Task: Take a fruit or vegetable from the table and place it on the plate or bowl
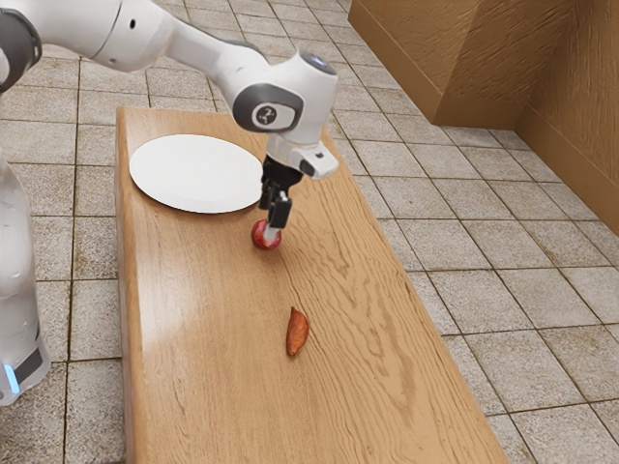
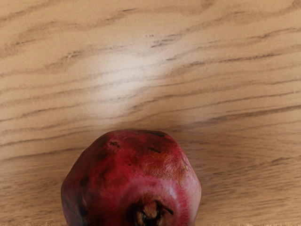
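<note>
Likely your tool [image 1: 272, 222] is down at the pomegranate [image 1: 266, 236]; pinching or spread, you cannot tell. Probably firm, smooth-skinned: grip its widest middle.

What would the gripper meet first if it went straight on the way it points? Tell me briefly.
The pomegranate. The gripper points down at it from just above, or may be touching it; depth is unclear. Beneath the fruit lies the wooden table.
</note>
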`<move>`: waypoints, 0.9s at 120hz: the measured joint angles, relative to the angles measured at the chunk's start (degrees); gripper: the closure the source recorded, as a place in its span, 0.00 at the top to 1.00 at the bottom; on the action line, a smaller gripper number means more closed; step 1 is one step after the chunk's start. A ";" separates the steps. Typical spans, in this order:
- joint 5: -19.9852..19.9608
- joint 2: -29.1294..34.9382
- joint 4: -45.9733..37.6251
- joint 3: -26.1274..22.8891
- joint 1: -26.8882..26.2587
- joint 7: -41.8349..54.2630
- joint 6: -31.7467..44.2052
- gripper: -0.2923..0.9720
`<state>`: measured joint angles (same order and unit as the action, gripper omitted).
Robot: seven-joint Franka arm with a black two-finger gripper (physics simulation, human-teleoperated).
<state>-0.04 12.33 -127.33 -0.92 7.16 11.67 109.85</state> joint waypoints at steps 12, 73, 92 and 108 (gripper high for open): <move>-0.02 -0.47 -0.73 0.08 0.04 0.11 -0.13 0.77; -0.75 -3.17 -1.48 1.02 0.00 0.46 2.22 0.77; -0.81 -3.86 -1.49 1.42 0.11 0.52 3.50 0.77; -0.83 -4.27 -1.53 1.80 0.10 0.59 4.45 0.77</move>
<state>-0.87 8.05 -128.86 0.88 7.26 12.26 114.30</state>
